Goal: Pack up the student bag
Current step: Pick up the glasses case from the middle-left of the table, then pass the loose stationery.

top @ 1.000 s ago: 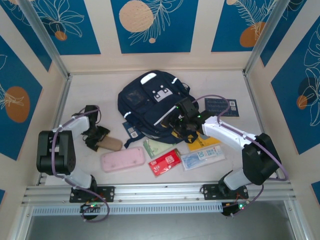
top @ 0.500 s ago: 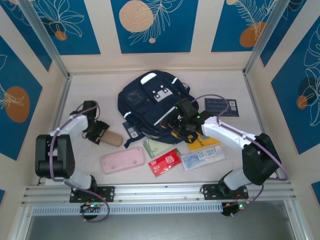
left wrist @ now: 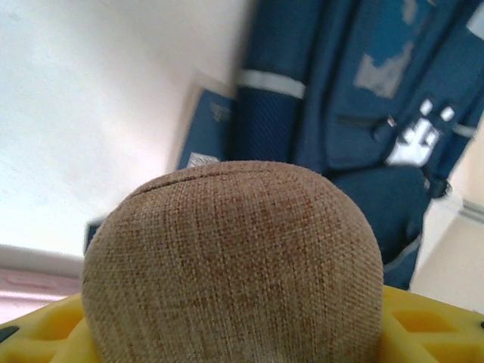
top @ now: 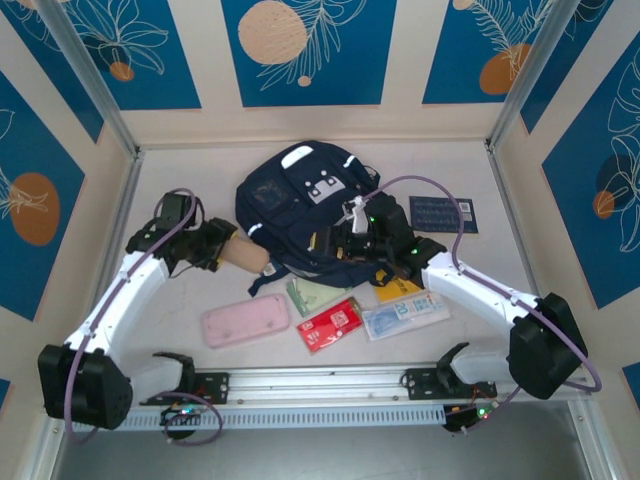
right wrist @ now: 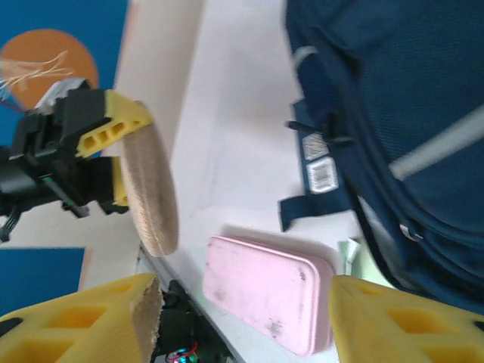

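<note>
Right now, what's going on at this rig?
The left claw holds a tan fabric pouch next to the left side of the student bag. The right claw is open above the middle of the bag's near part, with nothing between its fingers. A pink case, a red packet and a clear packet lie unpacked in front of the bag.

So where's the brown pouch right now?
In the top view it's left of centre: the brown pouch sits in the left gripper's jaws, its tip almost at the student bag's left edge, beyond the pink case.
</note>
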You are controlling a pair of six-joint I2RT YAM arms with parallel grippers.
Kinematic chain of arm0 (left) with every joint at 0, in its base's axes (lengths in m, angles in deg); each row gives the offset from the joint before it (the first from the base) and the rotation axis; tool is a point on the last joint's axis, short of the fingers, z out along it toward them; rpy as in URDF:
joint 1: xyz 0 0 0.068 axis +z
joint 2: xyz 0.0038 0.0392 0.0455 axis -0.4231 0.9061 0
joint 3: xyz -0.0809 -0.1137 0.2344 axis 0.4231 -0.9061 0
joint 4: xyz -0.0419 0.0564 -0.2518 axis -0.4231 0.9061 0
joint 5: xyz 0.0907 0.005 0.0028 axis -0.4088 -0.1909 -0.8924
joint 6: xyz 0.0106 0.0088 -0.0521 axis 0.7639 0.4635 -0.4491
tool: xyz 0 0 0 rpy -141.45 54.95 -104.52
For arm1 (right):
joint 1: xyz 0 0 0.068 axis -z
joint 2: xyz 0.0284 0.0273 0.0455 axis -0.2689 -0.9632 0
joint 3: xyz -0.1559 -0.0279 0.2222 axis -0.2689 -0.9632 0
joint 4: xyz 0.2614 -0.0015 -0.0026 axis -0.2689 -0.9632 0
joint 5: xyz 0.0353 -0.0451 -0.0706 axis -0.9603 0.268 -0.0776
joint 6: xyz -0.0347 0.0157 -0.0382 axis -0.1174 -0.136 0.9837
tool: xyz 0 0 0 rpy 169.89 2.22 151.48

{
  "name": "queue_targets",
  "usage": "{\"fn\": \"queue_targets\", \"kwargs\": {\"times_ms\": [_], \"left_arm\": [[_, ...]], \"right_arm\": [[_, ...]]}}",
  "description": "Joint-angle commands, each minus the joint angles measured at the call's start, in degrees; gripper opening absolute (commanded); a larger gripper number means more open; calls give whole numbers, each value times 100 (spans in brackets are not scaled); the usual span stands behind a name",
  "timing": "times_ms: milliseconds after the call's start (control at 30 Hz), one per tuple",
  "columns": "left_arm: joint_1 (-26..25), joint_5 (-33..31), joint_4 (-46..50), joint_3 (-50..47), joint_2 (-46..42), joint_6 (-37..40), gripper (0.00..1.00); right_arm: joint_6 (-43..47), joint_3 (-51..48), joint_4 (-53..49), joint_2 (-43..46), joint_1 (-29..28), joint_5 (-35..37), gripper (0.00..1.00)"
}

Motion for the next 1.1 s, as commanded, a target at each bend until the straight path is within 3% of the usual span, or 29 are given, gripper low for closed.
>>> {"fn": "queue_targets", "kwargs": {"times_ms": [0, 167, 467, 667, 800, 967, 1067], "left_arm": [[-274, 195, -148, 198, -156, -457, 50], [-719, 87, -212, 253, -176, -677, 50], [-1121, 54, -355, 333, -136, -839, 49], [-1266, 8, -382, 309, -148, -889, 48], [-1330, 2, -433, 215, -149, -925, 48], [-1348, -29, -460, 175, -157, -949, 48], [-1348, -47, -472, 190, -119, -872, 52]], "right_arm": [[100, -172, 944, -11, -88, -749, 69], [-7, -108, 1525, -263, -353, -1061, 82], [250, 490, 1257, -1004, -850, -684, 83], [179, 808, 1416, -1501, -1057, -734, 75], [320, 1014, 1384, -1627, -1228, -691, 64], [244, 1001, 1381, -1664, -1224, -605, 42], [152, 855, 1477, -1571, -1157, -531, 36]]}}
